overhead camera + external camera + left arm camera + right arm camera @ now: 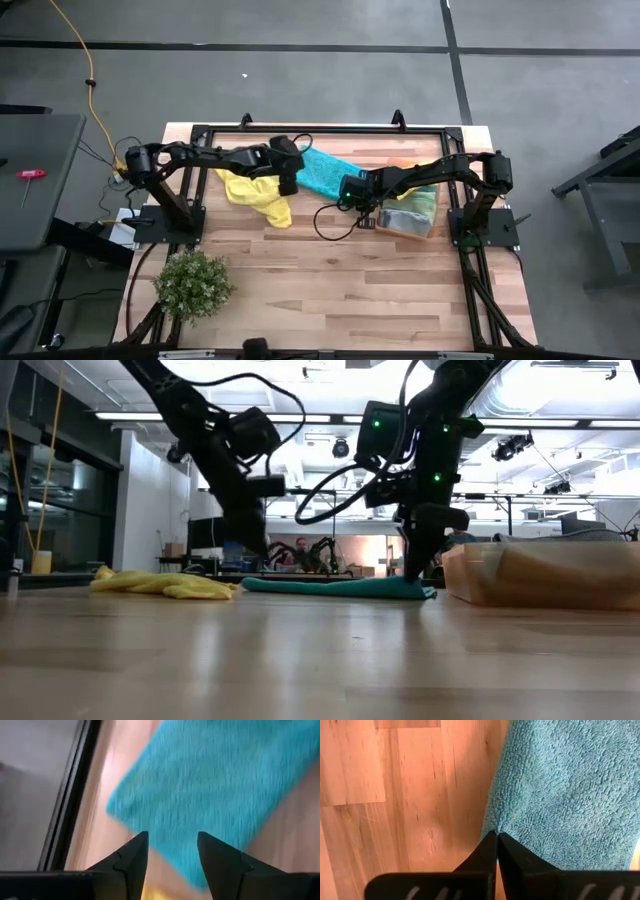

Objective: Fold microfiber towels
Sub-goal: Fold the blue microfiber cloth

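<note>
Teal-blue fluffy microfiber towel (322, 172) lies flat mid-table, between the crumpled yellow cloth (256, 194) and the orange translucent plastic bin (408, 216). Right gripper (497, 836) has its jaws fully closed on the towel's edge at one corner, probably pinning it for the fold. Left gripper (172, 850) hovers over the opposite end, jaws partly open, holding nothing, likely lining up on that corner.

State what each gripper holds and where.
Right gripper pinches the teal-blue microfiber towel at its edge; left gripper is open, holding nothing.
</note>
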